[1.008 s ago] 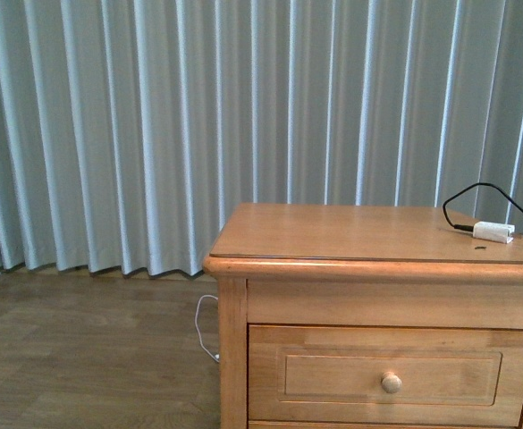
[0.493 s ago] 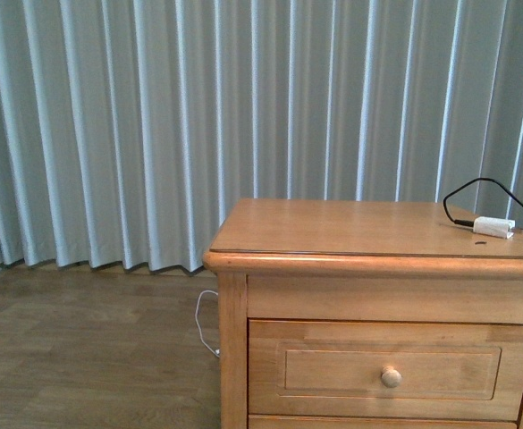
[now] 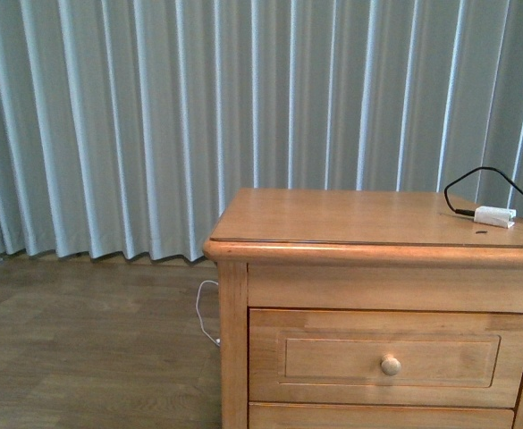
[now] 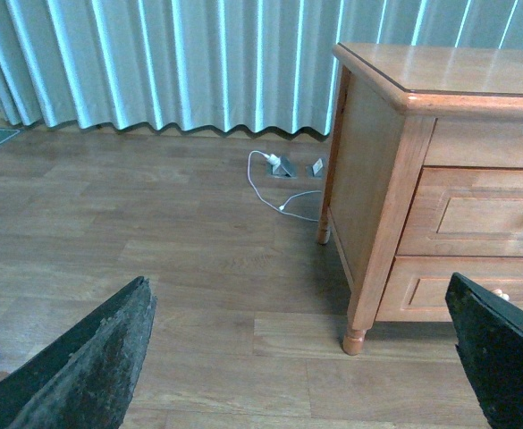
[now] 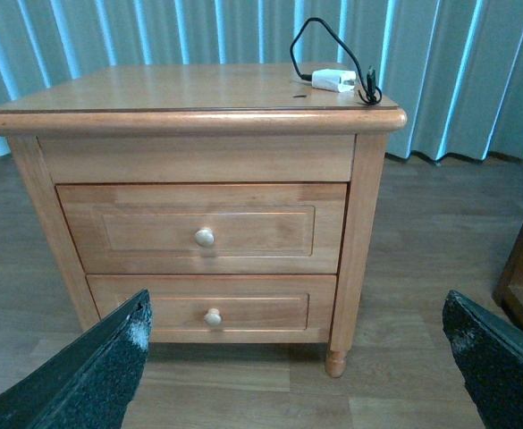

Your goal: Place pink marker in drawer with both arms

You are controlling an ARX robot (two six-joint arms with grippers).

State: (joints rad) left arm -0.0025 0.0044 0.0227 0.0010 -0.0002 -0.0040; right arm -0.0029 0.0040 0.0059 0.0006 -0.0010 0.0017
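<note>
Black fingertips of the left gripper (image 4: pixel 288 357) and right gripper (image 5: pixel 288 357) stand wide apart, holding nothing. Beyond them the drawer (image 3: pixel 390 357) is shut; since a second ago the nightstand (image 3: pixel 377 228) sits higher in the front view. No pink marker shows.

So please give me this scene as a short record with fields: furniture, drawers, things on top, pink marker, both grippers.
furniture: wooden nightstand before grey curtains
top drawer: closed, round knob
lower drawer: closed
on top: white plug on black cable, near the right back corner
pink marker: not visible in any view
left gripper: open, empty, over the floor
right gripper: open, empty, facing the drawers
</note>
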